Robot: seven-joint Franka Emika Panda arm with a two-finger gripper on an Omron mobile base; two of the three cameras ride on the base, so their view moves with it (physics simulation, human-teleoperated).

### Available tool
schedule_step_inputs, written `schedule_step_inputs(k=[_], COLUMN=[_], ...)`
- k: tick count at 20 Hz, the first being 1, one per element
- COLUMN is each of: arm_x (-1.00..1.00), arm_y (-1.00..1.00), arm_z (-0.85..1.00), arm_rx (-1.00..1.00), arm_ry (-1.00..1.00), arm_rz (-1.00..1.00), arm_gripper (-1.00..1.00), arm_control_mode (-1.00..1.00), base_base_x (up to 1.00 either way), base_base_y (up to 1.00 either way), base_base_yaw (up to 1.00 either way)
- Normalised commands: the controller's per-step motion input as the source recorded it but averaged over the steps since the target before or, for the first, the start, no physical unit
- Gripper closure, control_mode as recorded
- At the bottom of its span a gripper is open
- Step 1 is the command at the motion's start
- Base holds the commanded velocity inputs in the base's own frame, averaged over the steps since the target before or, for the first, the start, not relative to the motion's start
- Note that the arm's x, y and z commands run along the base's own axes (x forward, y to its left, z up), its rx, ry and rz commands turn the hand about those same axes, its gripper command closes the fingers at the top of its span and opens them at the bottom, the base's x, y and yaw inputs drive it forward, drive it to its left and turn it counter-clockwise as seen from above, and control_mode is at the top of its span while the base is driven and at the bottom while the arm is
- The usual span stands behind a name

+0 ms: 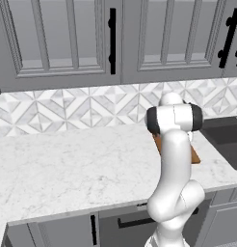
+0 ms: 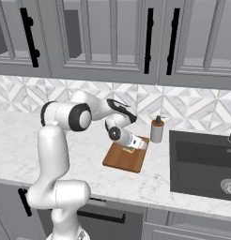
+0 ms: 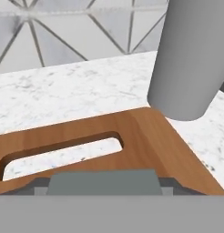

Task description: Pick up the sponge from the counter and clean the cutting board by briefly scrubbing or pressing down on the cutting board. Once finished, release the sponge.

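The reddish-brown cutting board (image 2: 123, 159) lies on the white marble counter (image 2: 87, 152), its slot handle (image 3: 59, 152) at the far end. My gripper (image 2: 134, 146) hangs low over that far end, shut on the sponge (image 2: 128, 150). In the hand view the sponge's grey top (image 3: 102, 179) sits between the fingertips (image 3: 40, 184), right at the board's surface (image 3: 145, 136). Whether the sponge touches the wood I cannot tell. In the left base view my arm hides most of the board (image 1: 195, 156).
A grey soap dispenser (image 2: 157, 130) stands just behind the board's far right corner, looming close in the hand view (image 3: 191, 59). A dark sink (image 2: 202, 161) is set into the counter to the right. The tile backsplash (image 2: 192, 110) runs behind. Open counter (image 1: 67, 164) stretches left.
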Motion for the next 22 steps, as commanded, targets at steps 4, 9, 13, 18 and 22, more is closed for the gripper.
schedule_step_inputs(k=[4,9,13,18,22], arm_x=[0.52,0.11,-0.12,-0.81,-1.0], arm_y=[0.5,0.7,0.13,-0.22,-0.25], arm_z=[-0.07,-0.09,-0.4,-0.21,-0.3], arm_rx=[0.07,0.1,-0.03,-0.08,-0.02], arm_ry=[-0.07,-0.02,0.0,-0.03,-0.05], arm_rz=[0.0,0.0,0.0,0.0,0.0], arm_gripper=[1.0,1.0,1.0,1.0,1.0], arm_control_mode=[-1.0,-1.0,-1.0,-1.0,-1.0], base_base_x=[0.0,0.0,0.0,0.0,0.0], base_base_y=[0.0,0.0,0.0,0.0,0.0], base_base_yaw=[0.0,0.0,0.0,0.0,0.0])
